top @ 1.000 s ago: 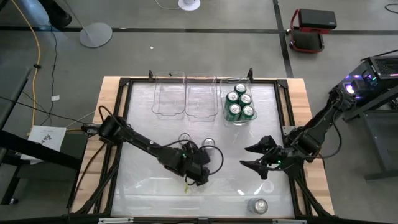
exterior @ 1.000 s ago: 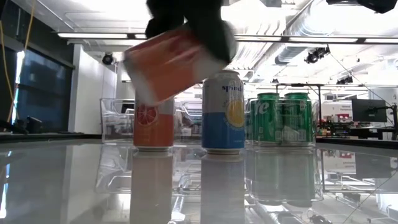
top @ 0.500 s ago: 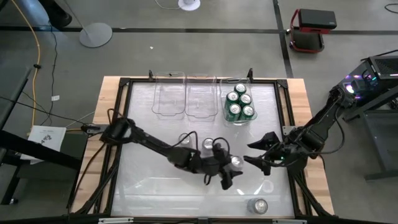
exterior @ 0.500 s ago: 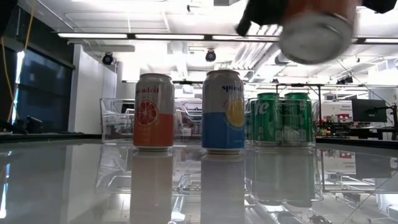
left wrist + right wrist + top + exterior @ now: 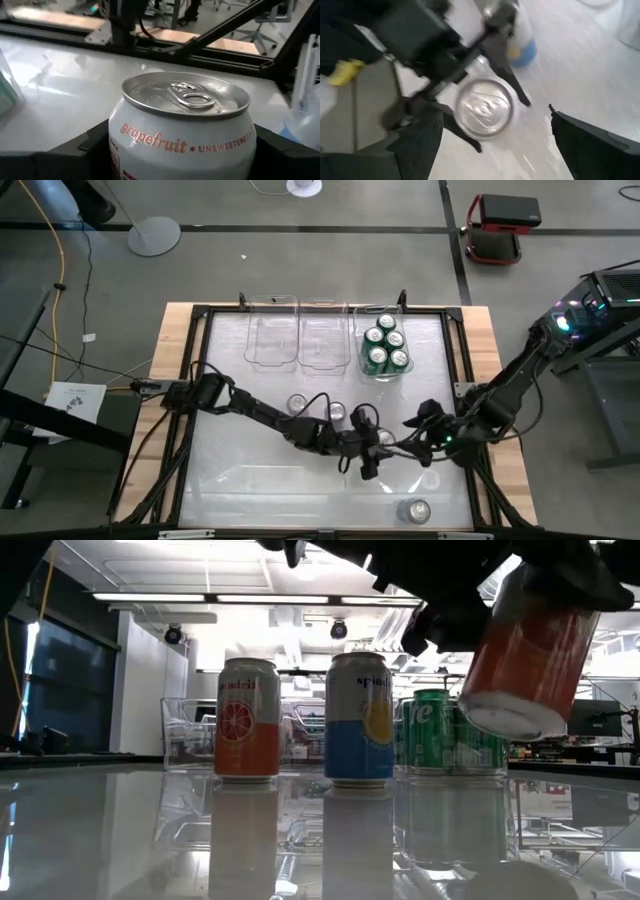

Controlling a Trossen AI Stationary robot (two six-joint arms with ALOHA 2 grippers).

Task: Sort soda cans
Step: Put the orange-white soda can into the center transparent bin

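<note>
Midair, left pincer (image 5: 372, 448) grips grapefruit can (image 5: 528, 660) above counter (image 5: 250, 480), near bin of green cans (image 5: 385, 345). Right pincer (image 5: 425, 440) gapes just beside, empty. Risk: handover misaligned, tilted can slips, drops, topples standing cans.

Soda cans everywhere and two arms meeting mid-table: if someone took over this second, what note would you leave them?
Left gripper: shut on a white-and-orange grapefruit soda can, held off the table near the middle, close to the right gripper.
Right gripper: open, empty, facing that can; looks like a handover, though that is a guess.
Done: five green soda cans stand in the right clear plastic bin.
Left: an orange soda can and a blue-and-white soda can stand on the table; one silver-topped can sits near the front edge. The two other clear bins hold nothing.
</note>
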